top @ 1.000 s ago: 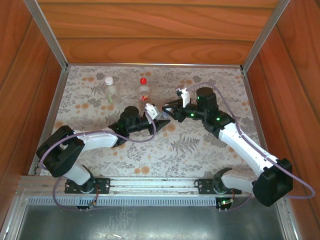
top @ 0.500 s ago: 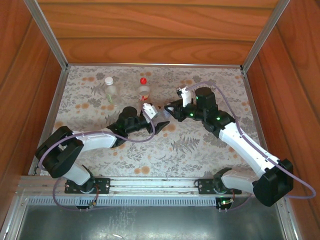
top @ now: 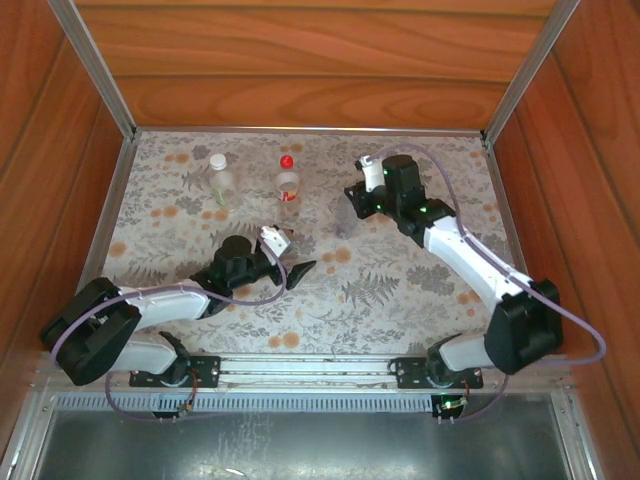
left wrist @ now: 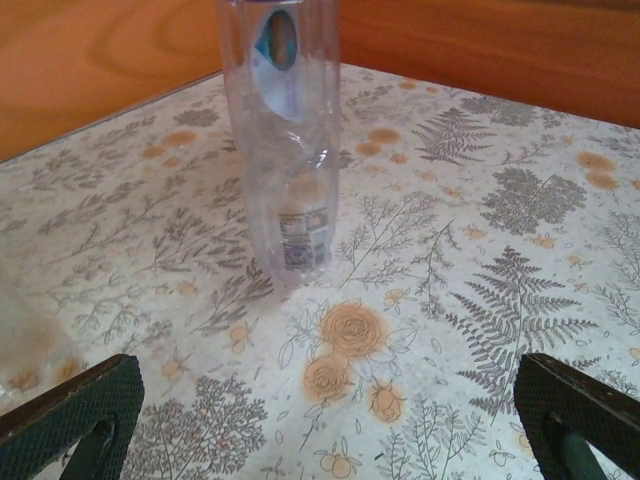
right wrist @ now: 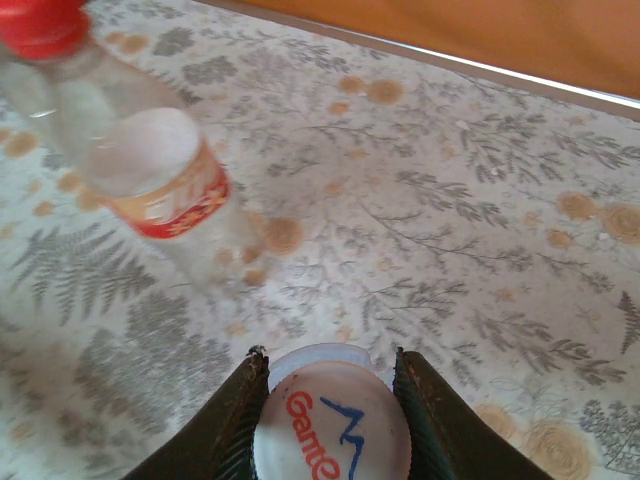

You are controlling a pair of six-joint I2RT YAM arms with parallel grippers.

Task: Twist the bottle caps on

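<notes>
1. Over the bench [top: 400,300], the slim bottle [left wrist: 285,170] hangs from my right gripper, straight ahead of my left fingers [top: 296,264], which are spread wide and empty.
2. My right fingers [top: 352,203], nearer it, pinch a white cap [right wrist: 330,435] on its neck.

Red cap [right wrist: 40,25], white cap [right wrist: 330,425], floral tablecloth [top: 400,300]
</notes>
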